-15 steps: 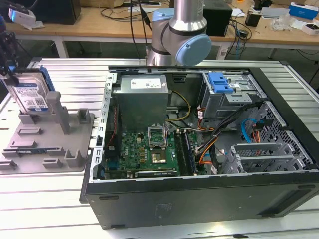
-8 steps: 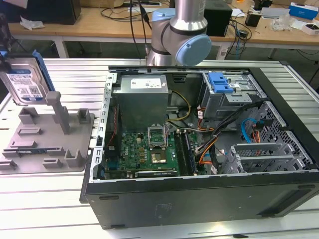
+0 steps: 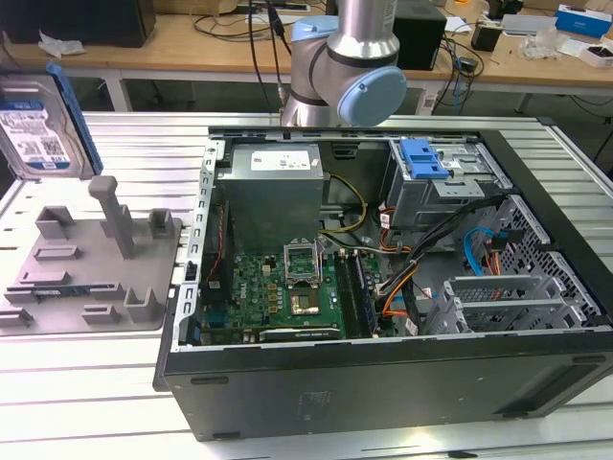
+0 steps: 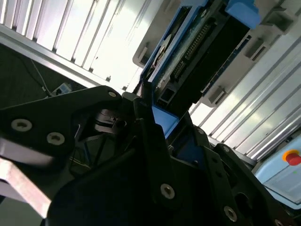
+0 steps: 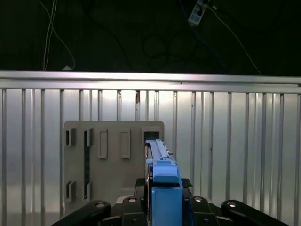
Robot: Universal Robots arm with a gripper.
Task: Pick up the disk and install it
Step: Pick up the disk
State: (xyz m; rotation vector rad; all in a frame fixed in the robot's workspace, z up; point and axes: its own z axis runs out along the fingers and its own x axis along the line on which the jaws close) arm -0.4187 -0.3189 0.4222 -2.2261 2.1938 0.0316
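Exterior view high, overlooking table; both wrist views close on disk.

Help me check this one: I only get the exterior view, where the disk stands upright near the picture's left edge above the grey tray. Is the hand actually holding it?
Observer: Yes. In the second wrist view the hand is shut on the disk, with black fingers clamping one end.
Operator: What lies beyond it?
Observer: The first wrist view looks along the disk's thin edge onto the grey tray. The disk's far end overlaps a square recess in the tray.
Operator: I see the label side. What about the other face?
Observer: The second wrist view shows it, with a row of connector pins.
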